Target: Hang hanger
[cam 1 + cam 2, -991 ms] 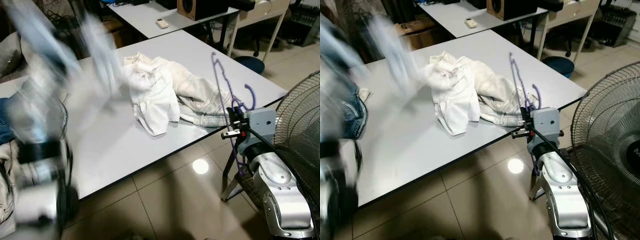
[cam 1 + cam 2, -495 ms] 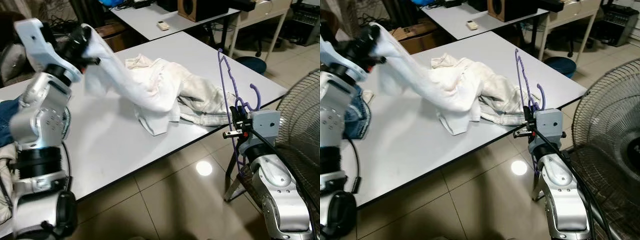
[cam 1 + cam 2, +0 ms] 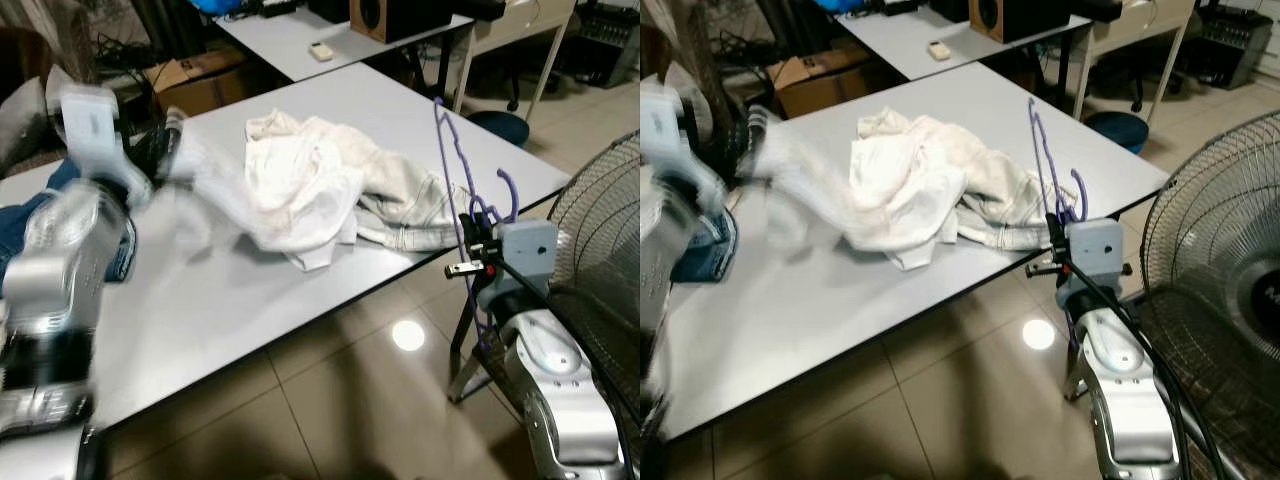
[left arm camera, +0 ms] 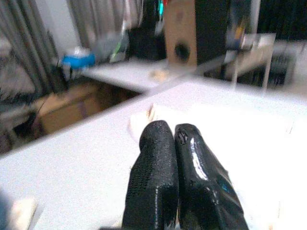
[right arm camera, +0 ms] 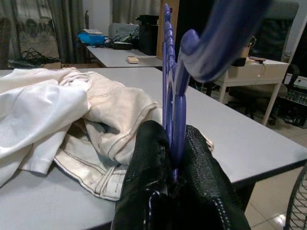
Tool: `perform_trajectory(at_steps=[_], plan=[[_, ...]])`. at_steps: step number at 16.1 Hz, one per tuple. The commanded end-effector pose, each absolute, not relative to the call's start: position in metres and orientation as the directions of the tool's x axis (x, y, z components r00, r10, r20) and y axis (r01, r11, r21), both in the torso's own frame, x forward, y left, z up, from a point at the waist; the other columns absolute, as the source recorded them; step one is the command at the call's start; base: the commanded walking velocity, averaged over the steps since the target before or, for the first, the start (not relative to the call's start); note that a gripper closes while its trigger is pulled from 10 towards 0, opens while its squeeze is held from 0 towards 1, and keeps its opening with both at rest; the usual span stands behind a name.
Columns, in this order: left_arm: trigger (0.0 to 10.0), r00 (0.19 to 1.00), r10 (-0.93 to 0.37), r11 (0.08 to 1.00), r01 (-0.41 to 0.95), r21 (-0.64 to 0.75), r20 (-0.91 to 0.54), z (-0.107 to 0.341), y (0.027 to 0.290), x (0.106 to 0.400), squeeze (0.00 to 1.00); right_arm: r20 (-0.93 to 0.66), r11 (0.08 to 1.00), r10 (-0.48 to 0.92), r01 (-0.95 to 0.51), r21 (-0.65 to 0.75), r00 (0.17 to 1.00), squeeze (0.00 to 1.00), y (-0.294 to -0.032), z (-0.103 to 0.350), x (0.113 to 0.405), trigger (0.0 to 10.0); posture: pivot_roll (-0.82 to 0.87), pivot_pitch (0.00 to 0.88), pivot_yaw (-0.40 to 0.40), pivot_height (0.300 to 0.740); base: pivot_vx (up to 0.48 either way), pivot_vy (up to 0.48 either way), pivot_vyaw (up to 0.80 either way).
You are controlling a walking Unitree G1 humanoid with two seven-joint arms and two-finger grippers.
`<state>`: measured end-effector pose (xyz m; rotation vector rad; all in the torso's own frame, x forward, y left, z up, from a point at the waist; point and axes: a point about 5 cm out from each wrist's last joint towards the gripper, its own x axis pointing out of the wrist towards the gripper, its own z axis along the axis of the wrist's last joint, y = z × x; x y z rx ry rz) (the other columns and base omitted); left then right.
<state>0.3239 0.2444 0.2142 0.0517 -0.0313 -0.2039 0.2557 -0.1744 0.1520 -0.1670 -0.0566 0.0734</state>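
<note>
Right wrist view gives the clearest look: the right gripper [image 5: 173,167] has its two black fingers pinched tight on the purple hanger [image 5: 169,72], which stands upright out of the grip with its hook curling overhead. From the head camera, that hanger [image 3: 462,190] sits just off the near right corner of the white table [image 3: 300,290], beside the big floor fan [image 3: 600,240].

The left gripper [image 4: 178,158] has its fingers pressed together. It looks like it has a sleeve of the white garment [image 3: 300,190] pinched and stretched out toward the left, but that arm is motion-blurred, so I'm only fairly sure about that.

What could go wrong:
- The garment is a crumpled heap with pale jeans [image 3: 410,215] tangled under it, so pulling the sleeve could drag the jeans along or off the table edge.
- A thin fabric pinch could just slip out.
- The hanger is tall and held low, so any swing could catch it on the fan grille or the table edge, or twist it in the grip.

Writing: nothing readable anywhere. The cardboard box [image 3: 195,85] at the back has marks that are too small to read.
</note>
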Motion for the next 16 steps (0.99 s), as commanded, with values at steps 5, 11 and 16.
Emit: perform_trajectory(at_steps=[5,11,16], plan=[[10.0,0.954,0.065,0.977,0.000,0.215,-0.293,0.166,0.293,0.278,1.00,0.038,0.982,0.095,-0.087,-0.165,0.995,0.00,-0.172,0.150,0.252,10.0,-0.12,0.000,0.146,0.740,0.000,0.000,0.00],[10.0,0.932,-0.082,0.963,0.166,0.214,-0.352,0.169,0.291,0.257,1.00,0.025,0.982,0.111,-0.106,-0.159,0.993,0.00,-0.171,0.149,0.252,10.0,-0.11,0.000,0.137,0.740,0.000,0.000,0.00],[10.0,0.821,-0.218,0.754,0.485,0.443,-0.527,0.134,0.271,0.257,0.18,0.023,0.972,0.169,-0.163,-0.167,0.985,0.00,-0.163,0.150,0.250,10.0,-0.13,0.000,0.154,0.740,0.000,0.000,0.00]])
